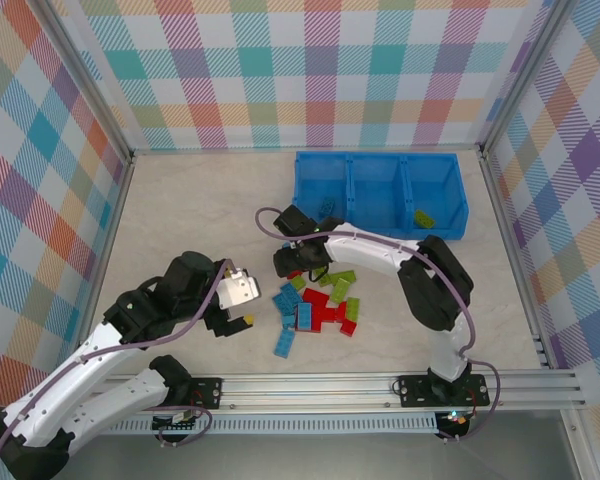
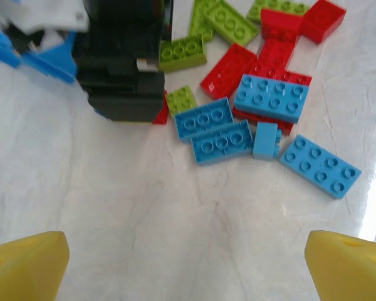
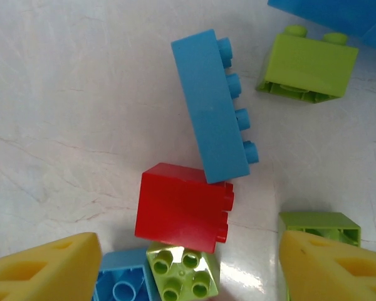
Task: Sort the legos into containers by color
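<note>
The legos (image 1: 320,305) lie in a loose pile of light blue, red and lime green bricks on the table in front of the arms. The containers are one blue bin (image 1: 380,160) with three compartments at the back; a lime green brick (image 1: 423,218) lies in its right compartment. My right gripper (image 3: 188,273) is low over the pile's far left edge, jaws open around a small lime green brick (image 3: 182,273), with a red brick (image 3: 183,207) just beyond. My left gripper (image 2: 188,269) hovers left of the pile, wide open and empty.
A long light blue brick (image 3: 213,106) lies on its side beside the red one. In the left wrist view the right arm's black gripper body (image 2: 125,63) stands over the pile's left side. Bare table (image 2: 175,213) lies under the left gripper. Checked walls enclose the workspace.
</note>
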`<state>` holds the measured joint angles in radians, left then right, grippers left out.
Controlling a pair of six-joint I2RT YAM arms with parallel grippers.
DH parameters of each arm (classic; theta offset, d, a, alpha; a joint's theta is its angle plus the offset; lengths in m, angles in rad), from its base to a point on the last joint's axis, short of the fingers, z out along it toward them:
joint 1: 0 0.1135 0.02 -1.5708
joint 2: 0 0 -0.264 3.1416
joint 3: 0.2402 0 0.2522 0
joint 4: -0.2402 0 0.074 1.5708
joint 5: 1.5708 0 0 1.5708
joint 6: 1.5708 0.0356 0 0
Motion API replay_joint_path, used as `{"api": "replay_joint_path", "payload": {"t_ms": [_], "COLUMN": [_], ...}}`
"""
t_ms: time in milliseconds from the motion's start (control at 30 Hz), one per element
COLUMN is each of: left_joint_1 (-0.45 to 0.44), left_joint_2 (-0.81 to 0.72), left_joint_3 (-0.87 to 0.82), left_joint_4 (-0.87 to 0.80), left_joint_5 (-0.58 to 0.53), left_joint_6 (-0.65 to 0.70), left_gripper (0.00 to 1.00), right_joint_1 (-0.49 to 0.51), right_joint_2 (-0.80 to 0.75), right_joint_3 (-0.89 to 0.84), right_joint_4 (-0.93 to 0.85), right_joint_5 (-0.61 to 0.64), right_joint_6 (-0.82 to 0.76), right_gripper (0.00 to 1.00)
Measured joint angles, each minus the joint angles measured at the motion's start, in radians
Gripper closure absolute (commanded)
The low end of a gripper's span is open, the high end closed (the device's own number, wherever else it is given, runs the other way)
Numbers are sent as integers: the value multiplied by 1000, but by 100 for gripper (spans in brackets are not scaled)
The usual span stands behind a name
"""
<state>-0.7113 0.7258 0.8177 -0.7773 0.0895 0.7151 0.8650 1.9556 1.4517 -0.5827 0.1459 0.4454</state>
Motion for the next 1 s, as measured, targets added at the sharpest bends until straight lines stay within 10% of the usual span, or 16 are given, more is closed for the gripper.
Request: {"api": "replay_joint_path", "payload": {"t_ms": [600,1000], "left_joint_1": [0,0], "left_joint_2": [-85,-125], "left_joint_3": [-50,-116], "left_joint_4": [80,179], "left_joint_5": [60,58], "left_joint_6": [61,57], "left_gripper": [1,0], "right_joint_1": [7,-6], "right_joint_2": [109,-374], "right_joint_3": [66,-229], "right_joint_4": [-1,202], "right_joint_5": [4,147], "right_joint_6": [4,-45], "right_gripper": [63,65]}}
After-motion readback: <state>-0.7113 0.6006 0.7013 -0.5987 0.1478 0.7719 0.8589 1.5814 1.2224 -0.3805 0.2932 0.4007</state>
